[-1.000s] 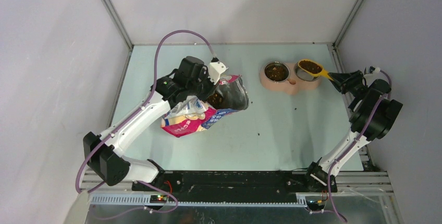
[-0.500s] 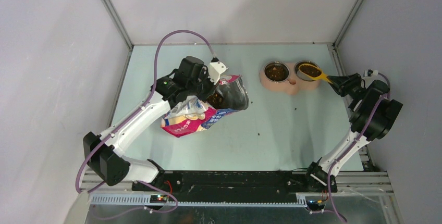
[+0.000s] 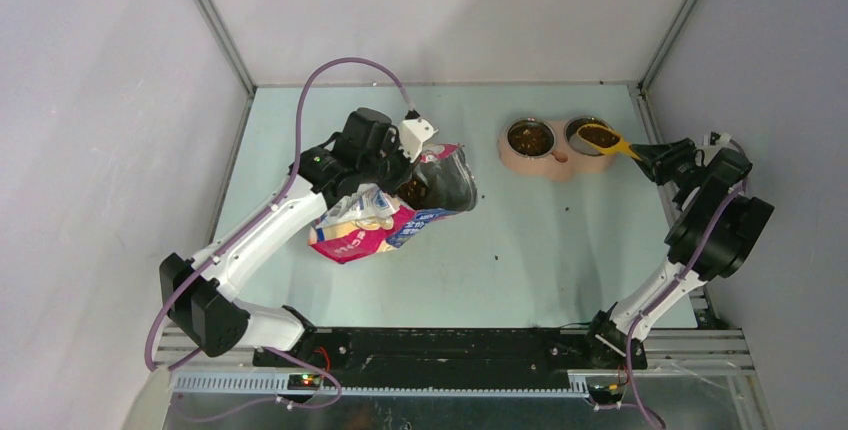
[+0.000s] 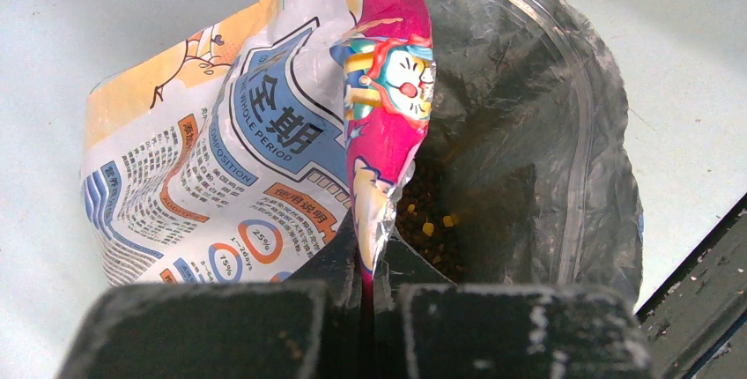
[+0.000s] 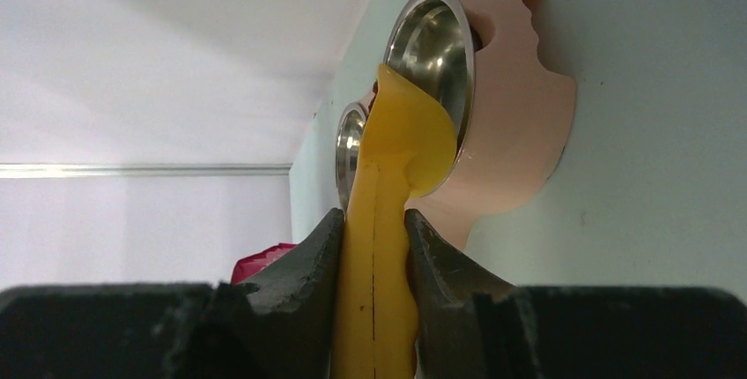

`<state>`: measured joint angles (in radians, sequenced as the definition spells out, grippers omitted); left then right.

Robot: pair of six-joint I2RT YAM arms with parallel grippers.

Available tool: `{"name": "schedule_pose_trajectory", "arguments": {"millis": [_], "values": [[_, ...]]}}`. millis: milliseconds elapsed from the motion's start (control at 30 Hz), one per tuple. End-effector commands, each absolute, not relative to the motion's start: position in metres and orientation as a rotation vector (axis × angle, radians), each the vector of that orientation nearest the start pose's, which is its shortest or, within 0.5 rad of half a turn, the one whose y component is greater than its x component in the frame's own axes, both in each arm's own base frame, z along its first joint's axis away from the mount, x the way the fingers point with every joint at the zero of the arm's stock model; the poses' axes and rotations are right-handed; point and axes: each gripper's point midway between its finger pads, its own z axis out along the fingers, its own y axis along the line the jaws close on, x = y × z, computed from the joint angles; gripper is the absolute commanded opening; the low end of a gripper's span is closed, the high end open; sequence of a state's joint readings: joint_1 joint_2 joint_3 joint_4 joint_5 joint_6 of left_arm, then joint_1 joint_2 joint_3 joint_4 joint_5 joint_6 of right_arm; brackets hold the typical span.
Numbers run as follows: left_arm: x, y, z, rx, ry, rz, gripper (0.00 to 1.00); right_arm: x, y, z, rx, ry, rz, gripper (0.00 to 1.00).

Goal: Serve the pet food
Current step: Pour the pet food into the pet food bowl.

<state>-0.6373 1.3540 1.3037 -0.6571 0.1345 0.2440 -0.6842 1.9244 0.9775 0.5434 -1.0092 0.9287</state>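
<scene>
The pale green table holds everything. The biggest thing on it is the shiny pink and blue pet food bag, lying on its side on the left with its open mouth facing right. The left gripper is pinched tight on the pink edge of the bag's mouth and holds it up. At the back right sits a peach feeder with a steel left bowl and a steel right bowl side by side. The right gripper has its fingers partway closed, squeezing the handle of the yellow scoop. The head of the scoop is over the right bowl, and I cannot tell if it touches it. The pet food, small dark brown bits, sits in the scoop. More of it lies in the left bowl and deep inside the bag, and a few loose bits lie on the table between the bag and the feeder
</scene>
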Motion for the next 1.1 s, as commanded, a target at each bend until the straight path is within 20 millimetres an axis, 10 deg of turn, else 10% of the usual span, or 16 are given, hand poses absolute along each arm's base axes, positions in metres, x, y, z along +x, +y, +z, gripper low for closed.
{"name": "schedule_pose_trajectory", "arguments": {"millis": [0, 1067], "values": [[0.291, -0.249, 0.245, 1.047, 1.956, -0.433, 0.00, 0.438, -0.158, 0.152, 0.835, 1.695, 0.986, 0.00], [0.288, -0.247, 0.249, 1.043, 1.944, -0.433, 0.00, 0.444, -0.135, 0.188, 0.744, 1.836, 0.761, 0.00]]}}
